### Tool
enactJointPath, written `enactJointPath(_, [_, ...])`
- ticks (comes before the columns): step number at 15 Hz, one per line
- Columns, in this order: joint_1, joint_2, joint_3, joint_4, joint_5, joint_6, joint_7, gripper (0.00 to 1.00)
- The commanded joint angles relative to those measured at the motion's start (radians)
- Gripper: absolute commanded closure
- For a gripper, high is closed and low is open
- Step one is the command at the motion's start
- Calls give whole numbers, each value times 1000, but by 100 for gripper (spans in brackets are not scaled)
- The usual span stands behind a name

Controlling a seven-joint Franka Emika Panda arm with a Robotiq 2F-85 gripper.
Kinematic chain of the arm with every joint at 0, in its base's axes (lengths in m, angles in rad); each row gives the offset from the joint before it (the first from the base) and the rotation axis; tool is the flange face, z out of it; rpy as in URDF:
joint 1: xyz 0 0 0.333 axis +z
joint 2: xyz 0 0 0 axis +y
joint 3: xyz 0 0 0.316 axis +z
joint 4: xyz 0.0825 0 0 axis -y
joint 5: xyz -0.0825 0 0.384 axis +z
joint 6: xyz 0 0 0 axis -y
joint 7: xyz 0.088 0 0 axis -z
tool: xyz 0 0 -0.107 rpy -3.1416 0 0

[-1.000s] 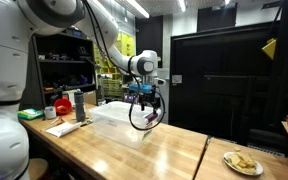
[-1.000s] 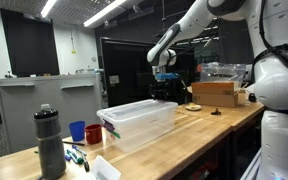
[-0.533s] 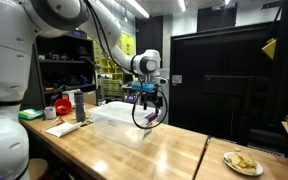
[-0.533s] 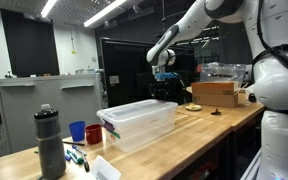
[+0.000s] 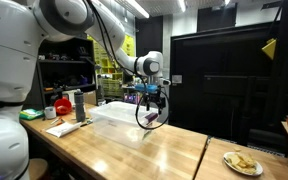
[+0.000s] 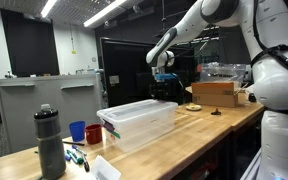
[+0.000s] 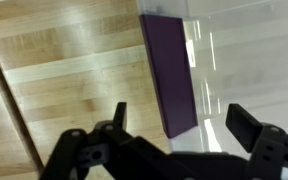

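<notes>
My gripper (image 5: 150, 98) hangs open above the far end of a clear plastic bin (image 5: 119, 117) that stands on the wooden table (image 5: 174, 150). In the other exterior view the gripper (image 6: 165, 82) hovers over the bin (image 6: 139, 118) near its far corner. The wrist view looks straight down: the two dark fingers (image 7: 249, 126) stand wide apart with nothing between them, my gripper (image 7: 180, 122) sits over a purple lid edge (image 7: 169, 70) of the bin (image 7: 244, 60), and bare wood lies to the left.
A dark bottle (image 6: 50, 140), blue cup (image 6: 77, 131) and red cup (image 6: 93, 133) stand near the bin's end. A cardboard box (image 6: 216, 93) sits further along. A plate with food (image 5: 243, 162) lies near the table's corner. Shelves (image 5: 64, 60) stand behind.
The gripper has drifted slightly sideways above the bin's end, its cable swinging with it. The jaws stay open.
</notes>
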Motion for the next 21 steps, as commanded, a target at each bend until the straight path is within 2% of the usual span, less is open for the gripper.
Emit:
enactJointPath(1, [-10,32,-6,57,31,-40,-27,0])
enactJointPath(12, [-45,68,-18,110,56,-71,-41,0])
enactJointPath(21, [-22,-87,-17,-41,13,-20,-92,0])
